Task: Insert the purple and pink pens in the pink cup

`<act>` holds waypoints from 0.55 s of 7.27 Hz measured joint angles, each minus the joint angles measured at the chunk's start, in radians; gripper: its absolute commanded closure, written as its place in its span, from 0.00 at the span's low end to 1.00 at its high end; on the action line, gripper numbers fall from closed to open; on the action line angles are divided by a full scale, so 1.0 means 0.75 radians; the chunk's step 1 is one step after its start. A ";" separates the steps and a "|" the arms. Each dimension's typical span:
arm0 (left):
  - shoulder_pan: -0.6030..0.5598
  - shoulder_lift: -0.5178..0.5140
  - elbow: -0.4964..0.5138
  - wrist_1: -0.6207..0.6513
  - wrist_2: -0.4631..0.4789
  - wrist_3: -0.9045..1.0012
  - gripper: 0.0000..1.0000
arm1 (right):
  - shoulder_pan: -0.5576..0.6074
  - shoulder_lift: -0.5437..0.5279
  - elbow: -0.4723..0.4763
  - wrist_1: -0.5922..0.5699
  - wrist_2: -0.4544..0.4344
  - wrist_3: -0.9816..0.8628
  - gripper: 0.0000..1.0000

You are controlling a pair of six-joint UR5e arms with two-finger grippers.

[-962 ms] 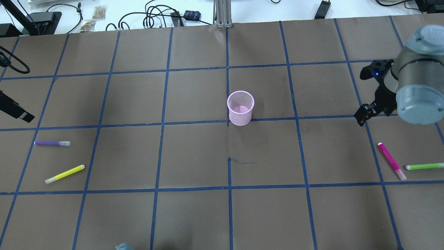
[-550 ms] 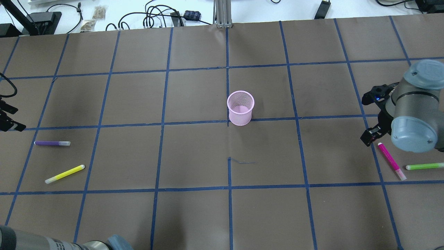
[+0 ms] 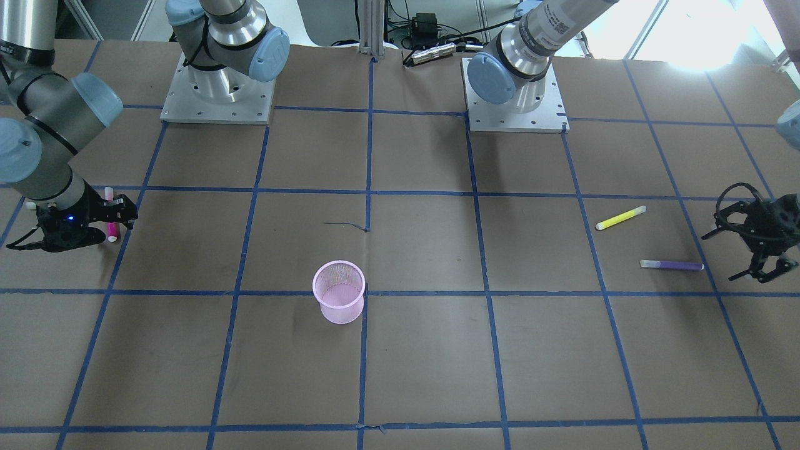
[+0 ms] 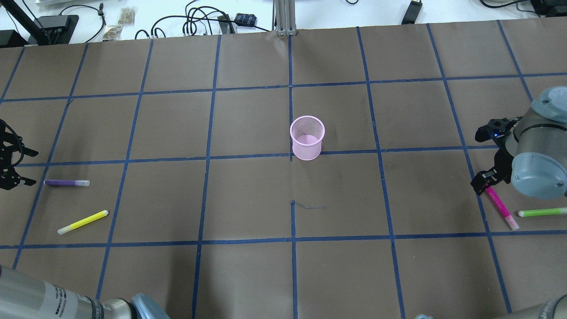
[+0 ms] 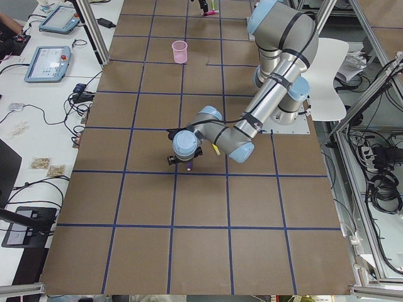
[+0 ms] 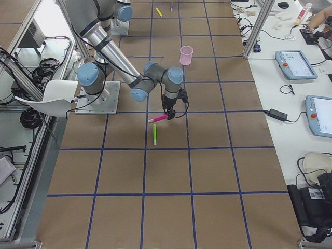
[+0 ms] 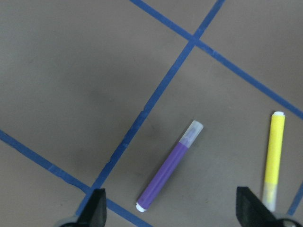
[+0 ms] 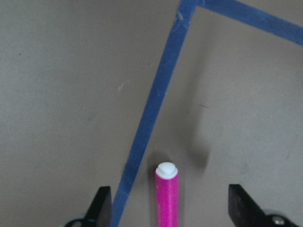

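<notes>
The pink mesh cup (image 4: 307, 137) stands upright mid-table, also in the front view (image 3: 339, 291). The purple pen (image 4: 66, 182) lies flat at the left. My left gripper (image 4: 26, 167) is open just left of its end; in the left wrist view the pen (image 7: 169, 171) lies ahead of the spread fingers (image 7: 97, 210). The pink pen (image 4: 500, 207) lies flat at the right. My right gripper (image 4: 486, 186) is open and low over its far white-tipped end, which sits between the fingers in the right wrist view (image 8: 166, 196). Neither pen is held.
A yellow pen (image 4: 83, 222) lies near the purple one. A green pen (image 4: 542, 212) lies beside the pink pen's near end. Cables and boxes (image 4: 195, 22) line the far table edge. The arm bases (image 3: 219, 94) stand on the robot's side.
My right gripper has moved nearer and down, from above the grid line onto the pink pen's far end. My left gripper has moved nearer to the purple pen's end.
</notes>
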 measured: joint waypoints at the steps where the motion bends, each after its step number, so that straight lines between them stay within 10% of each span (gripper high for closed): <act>1: 0.011 -0.031 -0.021 0.006 -0.001 0.148 0.06 | -0.002 0.009 0.000 0.000 0.001 0.003 0.34; 3: 0.018 -0.070 -0.029 0.008 -0.027 0.266 0.19 | -0.004 0.017 0.000 0.001 0.001 0.007 0.57; 4: 0.018 -0.084 -0.032 0.007 -0.043 0.289 0.37 | -0.004 0.021 -0.002 0.001 0.000 0.010 0.96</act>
